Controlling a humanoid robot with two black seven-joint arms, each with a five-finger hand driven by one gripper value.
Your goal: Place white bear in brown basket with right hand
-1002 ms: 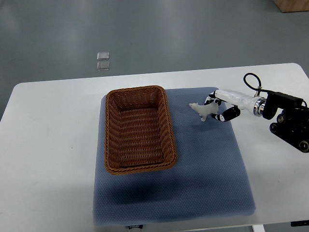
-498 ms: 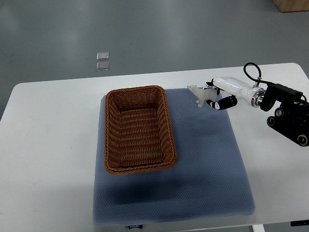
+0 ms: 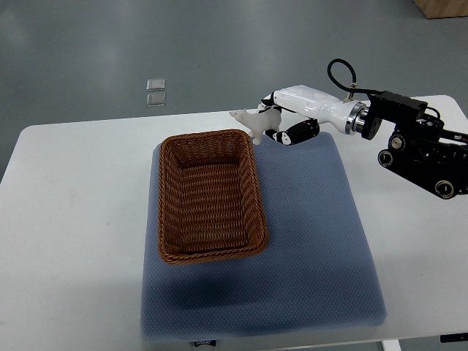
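The small white bear [image 3: 252, 121] hangs in the air just beyond the basket's far right corner, held by my right hand [image 3: 281, 124], whose fingers are shut on its rear half. The right arm comes in from the right edge over the white table. The brown wicker basket [image 3: 210, 196] sits on the left part of a blue mat [image 3: 314, 241], with nothing inside it. The bear's head points left, towards the basket's far rim. The left hand does not show.
The white table [image 3: 73, 219] carries the mat and basket. Two small clear squares [image 3: 156, 92] lie on the grey floor beyond the table. A cardboard box corner [image 3: 442, 7] shows at top right.
My right hand has lifted the bear off the mat and carried it up and to the left, from the mat's right side to the basket's far right corner.
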